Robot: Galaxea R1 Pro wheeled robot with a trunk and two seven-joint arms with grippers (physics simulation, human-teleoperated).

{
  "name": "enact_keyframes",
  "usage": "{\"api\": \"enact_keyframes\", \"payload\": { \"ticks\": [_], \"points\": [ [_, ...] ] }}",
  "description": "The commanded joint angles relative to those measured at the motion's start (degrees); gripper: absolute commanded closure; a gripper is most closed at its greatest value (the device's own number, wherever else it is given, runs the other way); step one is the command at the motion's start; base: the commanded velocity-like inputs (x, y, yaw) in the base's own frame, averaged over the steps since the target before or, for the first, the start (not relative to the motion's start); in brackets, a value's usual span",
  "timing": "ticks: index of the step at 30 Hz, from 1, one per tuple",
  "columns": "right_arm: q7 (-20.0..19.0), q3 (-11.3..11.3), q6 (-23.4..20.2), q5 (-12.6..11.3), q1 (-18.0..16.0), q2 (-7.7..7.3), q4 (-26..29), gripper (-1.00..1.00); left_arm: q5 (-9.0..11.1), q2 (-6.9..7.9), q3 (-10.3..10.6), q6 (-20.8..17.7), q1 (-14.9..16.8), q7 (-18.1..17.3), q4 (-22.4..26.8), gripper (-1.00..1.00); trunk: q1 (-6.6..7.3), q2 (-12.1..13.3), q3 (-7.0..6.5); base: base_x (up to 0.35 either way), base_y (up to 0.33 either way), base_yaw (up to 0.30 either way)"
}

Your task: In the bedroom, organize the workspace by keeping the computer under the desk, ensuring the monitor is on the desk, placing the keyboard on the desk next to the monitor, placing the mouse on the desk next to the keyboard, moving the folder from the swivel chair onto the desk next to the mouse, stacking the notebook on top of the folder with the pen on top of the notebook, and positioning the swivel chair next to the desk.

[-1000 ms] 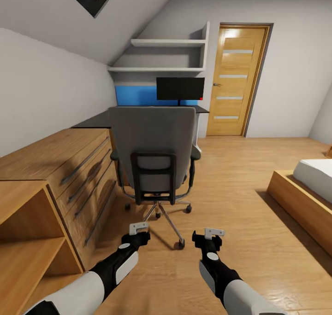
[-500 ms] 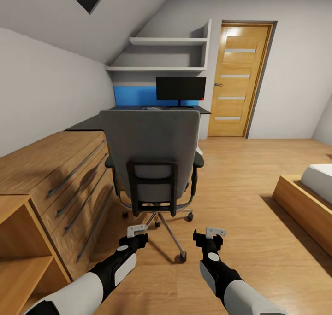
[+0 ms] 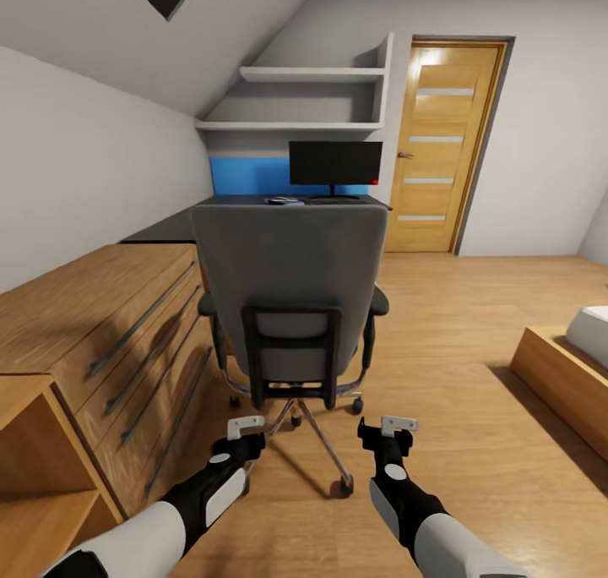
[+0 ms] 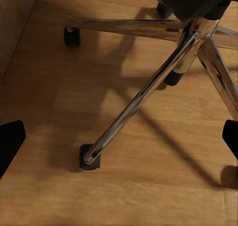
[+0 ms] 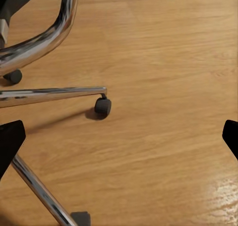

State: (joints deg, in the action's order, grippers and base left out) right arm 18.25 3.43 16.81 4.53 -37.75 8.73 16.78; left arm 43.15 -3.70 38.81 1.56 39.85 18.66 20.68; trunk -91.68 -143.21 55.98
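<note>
The swivel chair (image 3: 287,295) back hides most of the desk (image 3: 169,226) but not the monitor (image 3: 335,163) stand's foot. Small items on the desk beside it are too tiny to identify.

The wooden floor (image 3: 456,324) carries the chair (image 3: 291,295), whose castors rest on the boards just beside the dresser (image 3: 110,324). A bed frame (image 3: 561,388) stands on the floor well apart, at the right. Behind the chair, the black worktop (image 3: 169,226) bears the monitor (image 3: 335,163) on its stand, with small items beside it too blurred to tell.
</note>
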Motion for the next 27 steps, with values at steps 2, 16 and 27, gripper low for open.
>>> {"api": "enact_keyframes", "payload": {
  "ticks": [2,16,27],
  "points": [
    [0.12,0.35,0.19,0.49,-0.04,-0.01,-0.07,-1.0,0.58,0.39,0.48,0.17,0.05,0.39,0.02,-1.0,0.01,-0.02,0.06,0.044,0.036,0.0],
    [0.13,0.35,0.24,0.56,-0.04,-0.17,-0.02,-1.0,0.79,2.56,-0.13,0.19,0.05,0.35,0.06,-1.0,0.01,-0.02,0.06,0.016,0.008,0.0],
    [0.21,0.34,0.24,0.57,-0.04,-1.35,0.0,-1.0,0.79,3.66,-0.3,4.64,0.05,0.46,0.13,-1.0,0.01,-0.02,0.06,0.133,0.0,0.0]
  ]
}}
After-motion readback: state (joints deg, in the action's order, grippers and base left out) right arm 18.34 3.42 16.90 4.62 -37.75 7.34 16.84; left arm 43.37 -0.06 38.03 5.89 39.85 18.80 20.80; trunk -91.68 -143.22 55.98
